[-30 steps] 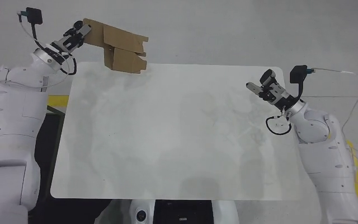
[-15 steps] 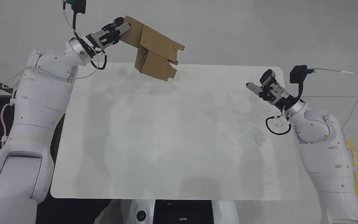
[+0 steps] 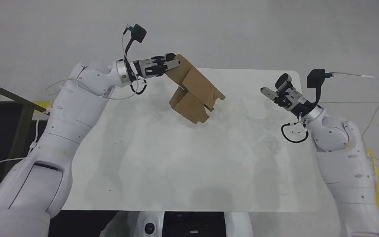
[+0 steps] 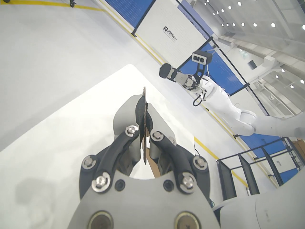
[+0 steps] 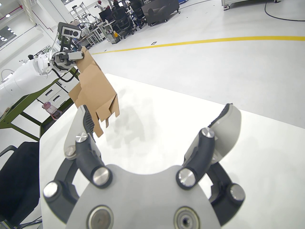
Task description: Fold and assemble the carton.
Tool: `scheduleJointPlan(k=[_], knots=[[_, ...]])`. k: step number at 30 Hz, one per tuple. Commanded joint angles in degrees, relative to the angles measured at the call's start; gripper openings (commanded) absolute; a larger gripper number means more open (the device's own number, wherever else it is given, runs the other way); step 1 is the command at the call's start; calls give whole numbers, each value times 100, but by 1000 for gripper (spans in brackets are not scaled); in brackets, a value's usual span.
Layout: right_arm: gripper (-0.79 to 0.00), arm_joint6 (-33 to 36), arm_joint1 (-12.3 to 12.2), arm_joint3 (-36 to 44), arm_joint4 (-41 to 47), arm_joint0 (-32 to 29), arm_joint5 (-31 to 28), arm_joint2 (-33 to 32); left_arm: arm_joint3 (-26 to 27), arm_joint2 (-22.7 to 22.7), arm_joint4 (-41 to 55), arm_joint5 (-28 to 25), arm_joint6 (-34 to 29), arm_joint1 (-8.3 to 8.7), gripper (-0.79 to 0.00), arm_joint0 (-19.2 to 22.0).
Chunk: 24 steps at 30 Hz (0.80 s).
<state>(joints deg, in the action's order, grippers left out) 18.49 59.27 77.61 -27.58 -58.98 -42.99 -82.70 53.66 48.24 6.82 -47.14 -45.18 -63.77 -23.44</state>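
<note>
Since the earlier frames the left arm has swung the carton from beyond the upper left corner of the desk inward, so that it now sits over the desk in the upper middle of the top view. The right tool has kept its place at the right of that frame.

The step in hand looks like bringing the half-formed carton to the working area for folding. To do it well, the left tool probably needs a firm pinch on its thin panel, since the loose flaps hang low and could catch or crumple if lowered fast. Turning the open side toward the other arm would give that arm a panel to take.

The left tool is clamped narrow on the carton's upper edge, and the rest of the cardboard extends away from it toward the lower right in the top view. It seems to hang clear of the desk. The right tool stands wide and holds nothing. The carton is well apart from it, at the middle left of the right wrist view.
</note>
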Motion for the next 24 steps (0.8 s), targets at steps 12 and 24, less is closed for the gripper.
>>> scheduleJointPlan(k=[12, 24], knots=[[0, 1097, 5, -407, 857, 240, -485, 453, 305, -219, 595, -83, -893, -75, -785, -110], [0, 3058, 57, -1311, 2951, 1373, -1223, 2010, 829, -629, 705, 56, -1253, -33, -785, -193]])
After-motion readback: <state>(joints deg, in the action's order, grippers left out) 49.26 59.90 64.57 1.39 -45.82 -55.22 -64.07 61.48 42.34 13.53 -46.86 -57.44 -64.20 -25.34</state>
